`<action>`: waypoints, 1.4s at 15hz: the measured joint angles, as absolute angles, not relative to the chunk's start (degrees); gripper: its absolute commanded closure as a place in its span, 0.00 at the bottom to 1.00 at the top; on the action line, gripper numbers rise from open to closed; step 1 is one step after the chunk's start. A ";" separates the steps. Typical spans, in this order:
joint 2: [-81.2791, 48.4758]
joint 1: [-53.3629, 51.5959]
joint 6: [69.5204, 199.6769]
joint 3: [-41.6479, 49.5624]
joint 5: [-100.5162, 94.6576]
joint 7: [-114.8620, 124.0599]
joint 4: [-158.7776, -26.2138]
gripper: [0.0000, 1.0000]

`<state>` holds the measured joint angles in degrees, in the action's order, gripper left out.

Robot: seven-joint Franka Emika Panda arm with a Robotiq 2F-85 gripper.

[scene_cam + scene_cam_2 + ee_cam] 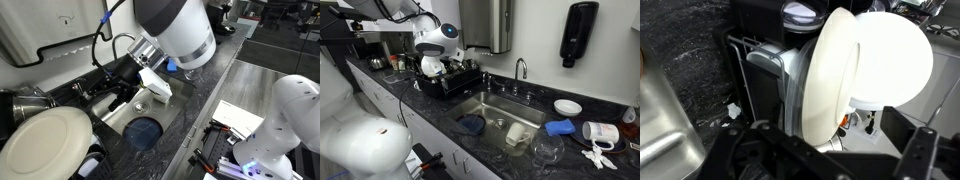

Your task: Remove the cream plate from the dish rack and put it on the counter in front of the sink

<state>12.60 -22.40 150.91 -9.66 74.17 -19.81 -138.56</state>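
**Spread claw facing the racked plate**

In the wrist view the claw (838,152) is released. Its two dark fingers (920,148) stand wide apart at the bottom of the picture and grip nothing. Straight ahead of the claw, the cream plate (830,85) stands on edge in the dish rack (740,55), with its lower rim showing between the fingers. I cannot tell whether either finger touches it.

Just beyond the plate is a brighter white round shape (895,55). Glare hides whether this is a separate dish. A metal pot (30,100) sits in the rack behind the plate.

To one side of the claw, past the rack's wire wall, lies the dark speckled counter (685,60). The steel sink (660,125) is beyond that.

In an exterior view a round dark-blue item (143,130) lies at the bottom of the basin, below the arm's wrist. In an exterior view the curved faucet (521,68) rises behind the sink, well away from the claw. A small white dish (567,106) rests on the counter farther along.
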 measured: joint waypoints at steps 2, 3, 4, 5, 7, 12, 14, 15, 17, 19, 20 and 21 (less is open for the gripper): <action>11.61 -21.89 150.91 -10.12 75.91 -21.27 -138.03 0.00; 11.25 -21.69 150.91 -10.28 76.51 -21.72 -137.85 0.00; 10.88 -21.48 150.91 -10.47 77.05 -22.00 -137.63 0.00; 10.62 -21.27 150.91 -10.68 77.47 -22.15 -137.43 0.00; 10.07 -20.92 150.91 -11.08 78.46 -23.01 -136.85 0.00; 9.75 -20.55 150.88 -12.10 78.69 -24.17 -135.58 0.00; 9.74 -20.51 150.80 -12.29 78.58 -24.32 -135.46 0.00; 9.73 -20.45 150.80 -12.38 78.30 -24.32 -135.46 0.00; 9.73 -20.34 150.80 -12.49 78.17 -24.32 -135.46 0.00; 9.73 -20.32 150.79 -12.49 78.16 -24.32 -135.46 0.00; 9.73 -20.32 150.79 -12.50 78.16 -24.32 -135.46 0.00; 9.74 -20.32 150.80 -12.52 78.16 -24.28 -135.46 0.00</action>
<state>9.74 -20.32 150.80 -12.52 78.16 -24.28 -135.46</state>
